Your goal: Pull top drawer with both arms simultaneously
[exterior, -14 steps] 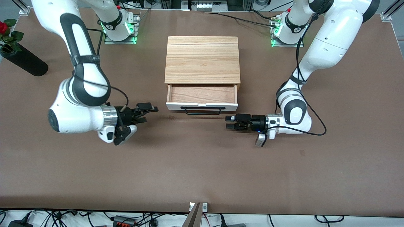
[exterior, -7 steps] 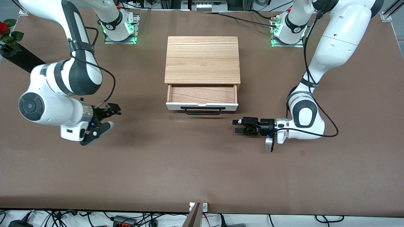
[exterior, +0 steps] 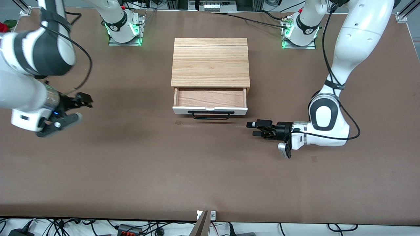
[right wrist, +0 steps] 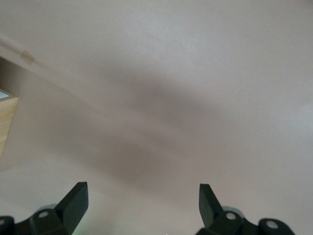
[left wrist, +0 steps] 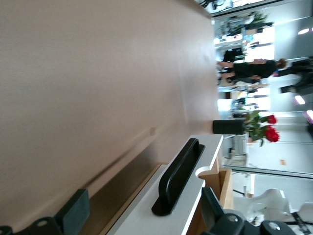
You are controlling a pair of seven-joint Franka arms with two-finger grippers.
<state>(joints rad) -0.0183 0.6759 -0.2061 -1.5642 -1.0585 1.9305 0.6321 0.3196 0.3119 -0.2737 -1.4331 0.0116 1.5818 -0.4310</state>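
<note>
The top drawer point(exterior: 210, 110) stands pulled out of the light wood cabinet point(exterior: 210, 62), and its bare wood inside shows. Its white front carries a long black bar handle point(exterior: 210, 114). My left gripper point(exterior: 253, 129) hangs open over the table beside the drawer front, toward the left arm's end, apart from the handle. In the left wrist view the handle point(left wrist: 178, 175) and white front point(left wrist: 146, 215) lie between the spread fingers point(left wrist: 73, 211), untouched. My right gripper point(exterior: 82, 106) is open over bare table toward the right arm's end, well away from the drawer. The right wrist view shows its fingertips point(right wrist: 76, 196) holding nothing.
Red roses point(exterior: 3, 27) show at the table corner by the right arm's end, and their black vase point(left wrist: 229, 127) appears in the left wrist view. A small mark point(exterior: 178, 122) lies on the brown table point(exterior: 210, 177). A corner of the cabinet point(right wrist: 7, 117) shows in the right wrist view.
The right arm has swung well away from the drawer toward its end of the table. The left gripper has drawn back a little toward its own end. The drawer has not moved.
</note>
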